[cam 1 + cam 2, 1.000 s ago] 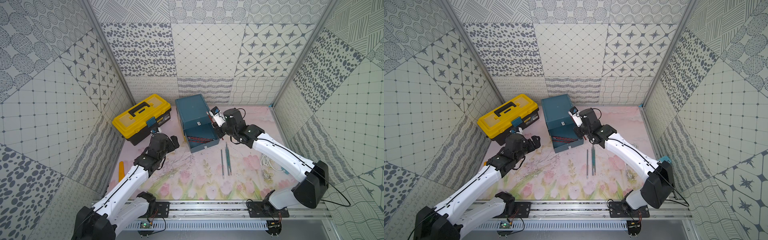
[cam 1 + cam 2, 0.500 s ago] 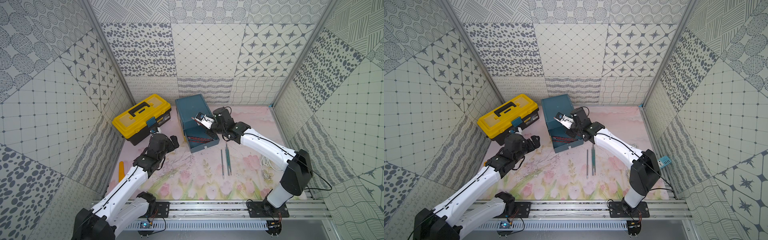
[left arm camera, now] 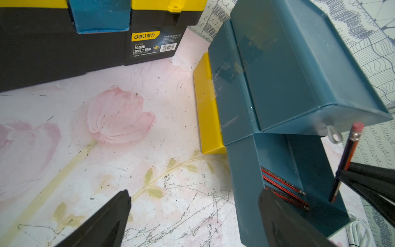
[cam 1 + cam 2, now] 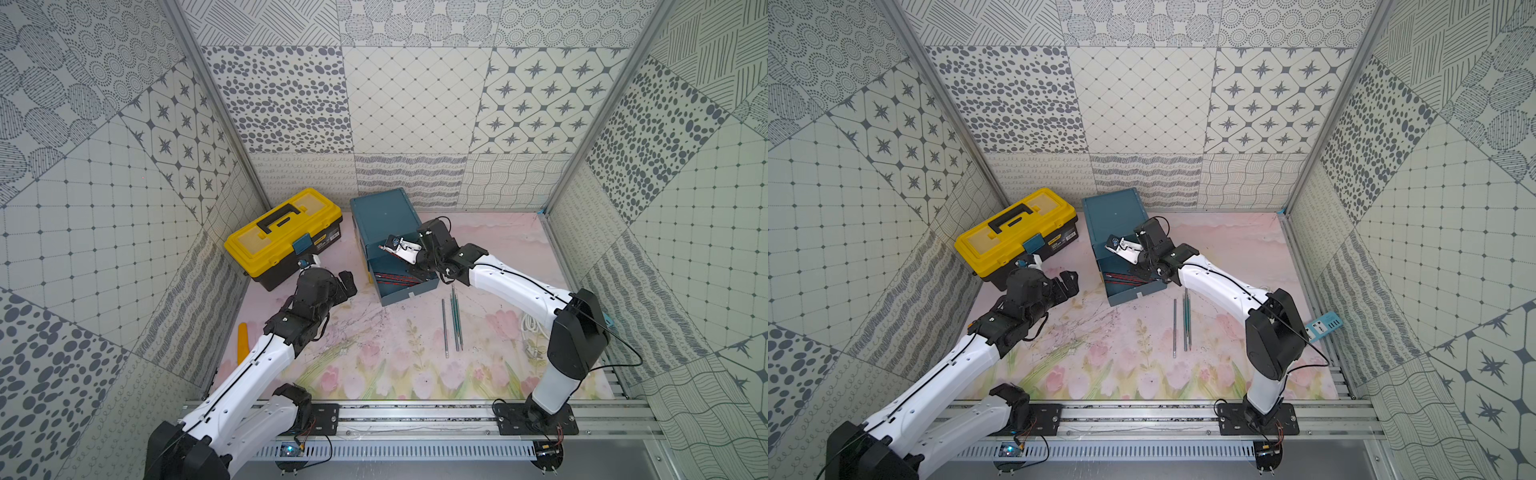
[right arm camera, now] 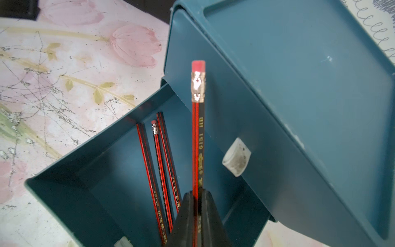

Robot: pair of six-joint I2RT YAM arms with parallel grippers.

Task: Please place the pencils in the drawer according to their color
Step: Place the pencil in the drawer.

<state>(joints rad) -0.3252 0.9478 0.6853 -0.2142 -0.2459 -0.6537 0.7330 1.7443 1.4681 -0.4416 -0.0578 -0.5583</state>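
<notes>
Red pencil [image 5: 197,132] sits pinched in our right gripper [image 5: 197,205], over the open drawer [image 5: 70,192], where 3 reds [image 5: 157,162] lie. Maybe 4 grey pencils [image 4: 455,320] wait on the mat [image 4: 374,353]. Our left gripper [image 3: 194,194] gapes, empty.

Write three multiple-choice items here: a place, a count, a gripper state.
1. Where do the loose grey-teal pencils lie?
A. On the yellow toolbox lid.
B. On the floral mat, near the pulled-out teal-blue plastic drawer.
C. Inside that drawer.
2. How many red-and-black striped pencils lie in that drawer?
A. One.
B. Six.
C. Three.
3. What is the right gripper doing?
A. Shut on a red-and-black pencil with a pink eraser.
B. Open and empty.
C. Shut on a white cable.
Key: 1 B, both top views show them on the mat; 2 C, the right wrist view shows three; 3 A, it pinches the shaft over the drawer.
</notes>
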